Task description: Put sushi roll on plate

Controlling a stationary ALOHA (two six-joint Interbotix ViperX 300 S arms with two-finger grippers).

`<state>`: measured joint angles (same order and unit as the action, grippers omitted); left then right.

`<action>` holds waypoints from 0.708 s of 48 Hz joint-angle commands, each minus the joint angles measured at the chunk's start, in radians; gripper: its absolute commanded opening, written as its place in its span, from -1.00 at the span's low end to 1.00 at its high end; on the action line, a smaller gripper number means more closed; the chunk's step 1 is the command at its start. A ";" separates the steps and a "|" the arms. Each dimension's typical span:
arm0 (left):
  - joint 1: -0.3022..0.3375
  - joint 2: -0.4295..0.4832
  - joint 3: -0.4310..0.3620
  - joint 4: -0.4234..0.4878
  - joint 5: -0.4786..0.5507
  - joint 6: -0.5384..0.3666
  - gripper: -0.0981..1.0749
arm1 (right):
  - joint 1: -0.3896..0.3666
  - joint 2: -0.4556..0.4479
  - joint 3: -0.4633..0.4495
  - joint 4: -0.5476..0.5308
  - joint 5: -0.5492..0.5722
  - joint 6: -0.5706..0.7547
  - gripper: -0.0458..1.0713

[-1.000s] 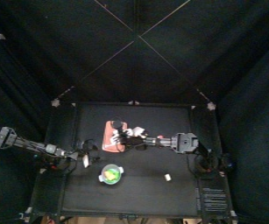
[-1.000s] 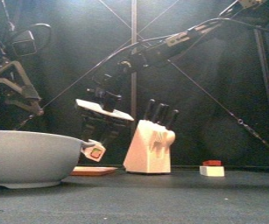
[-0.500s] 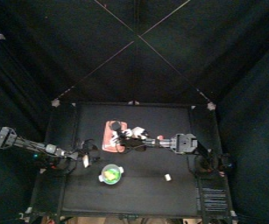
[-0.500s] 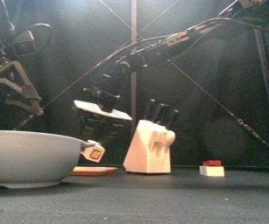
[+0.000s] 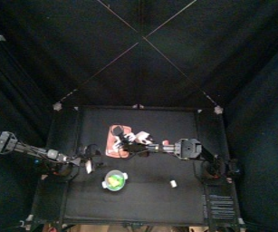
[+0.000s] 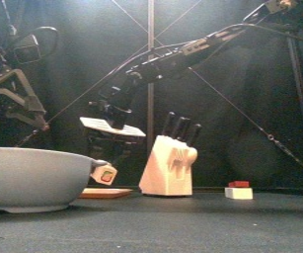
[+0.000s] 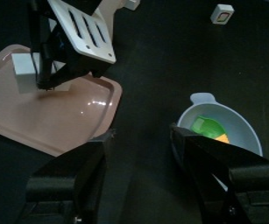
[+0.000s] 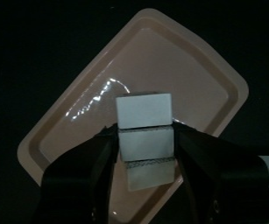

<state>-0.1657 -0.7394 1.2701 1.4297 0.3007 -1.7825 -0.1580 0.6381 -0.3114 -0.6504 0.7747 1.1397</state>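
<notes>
Black curtains are hanging around a small black worktop [image 5: 153,181]. The plate [image 5: 117,142], a red-orange tray with rounded corners, is lying flat towards the worktop's left half in the top view. The right arm is reaching in from the right and holding its right gripper [image 8: 146,162] over the plate. In the right wrist view the sushi roll [image 8: 145,131], a whitish blocky chunk, is sitting between the right jaws, over the plate's middle. The jaws are standing close on both sides of it; whether they are pressing it or standing just clear, cannot tell, and whether the roll is resting on the plate or hanging above it is also unclear. In the left wrist view the same gripper's white finger plate is showing above the plate, with a small whitish piece below it at the tray's far side.

The left arm is resting at the worktop's left edge, its left gripper [image 7: 143,157] with jaws spread wide, holding nothing. A round pale grey dish [image 5: 114,181] with yellow-green bits is sitting nearer the front. A small white bit [image 5: 174,184] is lying well apart, to the right. In the front view a knife block [image 6: 170,163] is standing mid-worktop.
</notes>
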 commanded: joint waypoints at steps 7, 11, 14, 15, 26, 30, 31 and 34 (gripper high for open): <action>0.002 0.002 -0.012 0.003 0.002 0.000 0.71 | -0.005 -0.025 -0.029 0.005 0.000 -0.002 0.94; 0.002 0.002 -0.012 0.005 0.002 0.000 0.71 | -0.005 -0.028 -0.031 0.005 0.000 -0.002 0.93; 0.002 0.002 -0.012 0.003 0.002 0.000 0.71 | -0.003 -0.028 -0.031 0.005 0.000 -0.002 0.94; 0.002 0.002 -0.012 0.005 0.002 0.000 0.71 | -0.003 -0.028 -0.031 0.005 0.002 -0.002 0.94; 0.002 0.003 -0.012 0.005 0.002 0.000 0.71 | -0.002 -0.029 -0.031 0.020 -0.003 -0.005 0.93; 0.002 0.003 -0.012 0.005 0.002 0.000 0.71 | 0.000 -0.035 -0.031 0.021 -0.002 -0.011 0.93; 0.002 0.002 -0.012 0.003 0.002 0.000 0.71 | 0.000 -0.037 -0.031 0.025 0.000 -0.015 0.93; 0.002 0.002 -0.012 0.005 0.002 0.000 0.71 | 0.009 -0.049 -0.028 0.049 0.002 -0.034 0.93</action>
<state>-0.1672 -0.7394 1.2701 1.4297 0.3022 -1.7825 -0.1565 0.6397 -0.3114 -0.6213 0.7762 1.1213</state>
